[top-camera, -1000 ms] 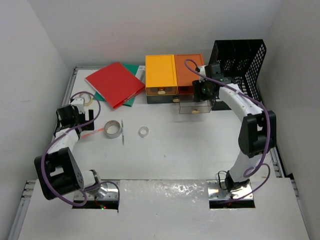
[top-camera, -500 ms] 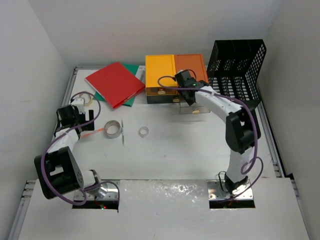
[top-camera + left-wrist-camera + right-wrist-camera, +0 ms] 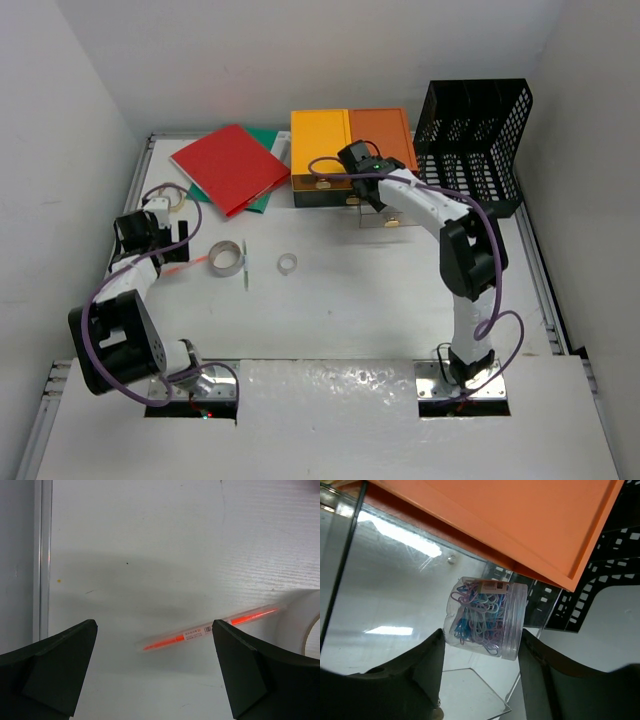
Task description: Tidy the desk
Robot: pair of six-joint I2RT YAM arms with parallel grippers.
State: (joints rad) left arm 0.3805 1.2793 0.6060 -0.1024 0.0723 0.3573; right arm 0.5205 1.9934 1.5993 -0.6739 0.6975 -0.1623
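Note:
The white desk (image 3: 380,300) holds everything. My left gripper (image 3: 178,233) hovers open at the desk's left side. In the left wrist view it (image 3: 154,645) straddles an orange pen (image 3: 210,630) that lies flat on the desk; the fingers do not touch it. My right gripper (image 3: 364,186) is at the front of the yellow-and-orange drawer box (image 3: 350,140). In the right wrist view it (image 3: 481,640) is shut on a clear jar of coloured paper clips (image 3: 485,617), held tilted over an open clear drawer (image 3: 470,690).
A red folder (image 3: 230,165) lies on a green one (image 3: 262,198) at the back left. A black mesh rack (image 3: 475,135) stands at the back right. A silver tape roll (image 3: 227,258), a small white ring (image 3: 287,263) and another tape roll (image 3: 170,197) lie on the left half.
My right arm has swung left from beside the mesh rack to the front of the orange drawer box. The left arm has not moved.

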